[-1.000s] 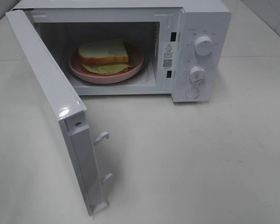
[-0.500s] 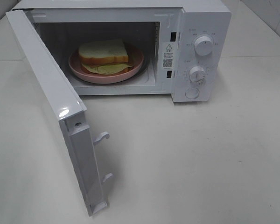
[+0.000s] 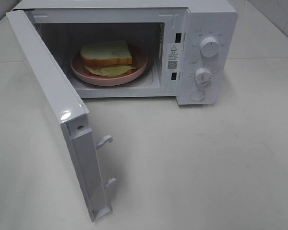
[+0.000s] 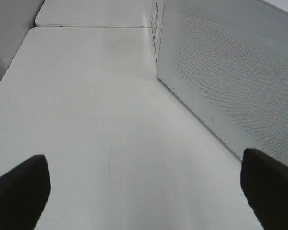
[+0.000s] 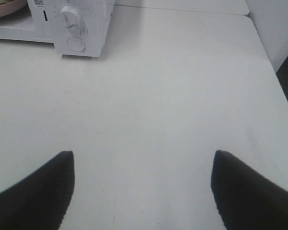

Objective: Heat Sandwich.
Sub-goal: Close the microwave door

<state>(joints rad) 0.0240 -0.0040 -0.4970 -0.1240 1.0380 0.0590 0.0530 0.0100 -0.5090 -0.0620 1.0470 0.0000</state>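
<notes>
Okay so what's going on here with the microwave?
The sandwich sits on a pink plate inside the microwave, whose door is swung wide open. Nothing is being handled right now. The left gripper is open over the bare table beside the door, and the right gripper is open over the table in front of the control knobs. The door is not yet shut.
</notes>
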